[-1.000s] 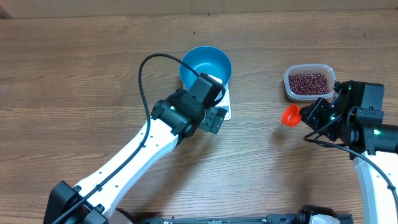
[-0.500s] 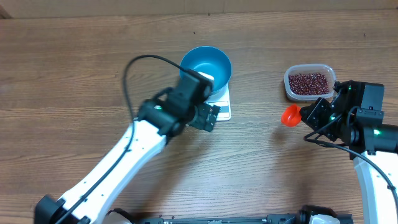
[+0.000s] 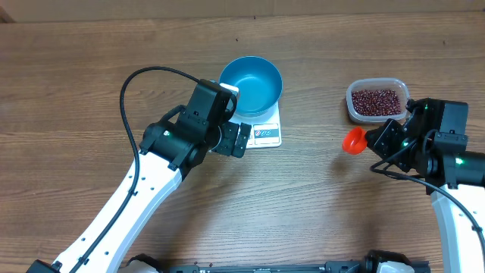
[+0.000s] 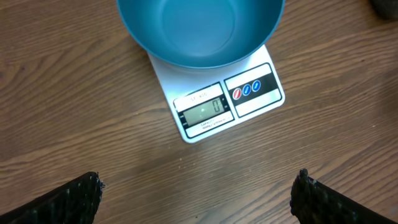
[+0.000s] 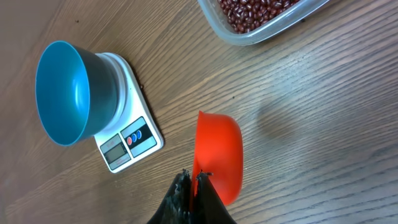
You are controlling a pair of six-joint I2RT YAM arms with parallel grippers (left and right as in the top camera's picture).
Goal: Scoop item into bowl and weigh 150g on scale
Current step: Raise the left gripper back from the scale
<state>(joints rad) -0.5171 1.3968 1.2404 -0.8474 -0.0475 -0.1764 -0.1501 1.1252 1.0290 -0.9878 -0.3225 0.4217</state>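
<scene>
Round blue bowl point(image 3: 251, 86) sits on flat white scale point(image 3: 267, 135) (reading 0), upper centre; left gripper point(image 4: 196, 196) spread wide and empty, right gripper point(image 5: 194, 183) pinching orange scoop point(image 5: 217, 155).

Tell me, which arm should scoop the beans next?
Right. The right pincer grips the orange scoop, close to the beans. The left pincer is open and empty by the scale.

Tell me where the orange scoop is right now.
Overhead, the orange scoop is on the robot's right, gripped by the right gripper, between the scale and the bean tub, nearer the tub.
</scene>
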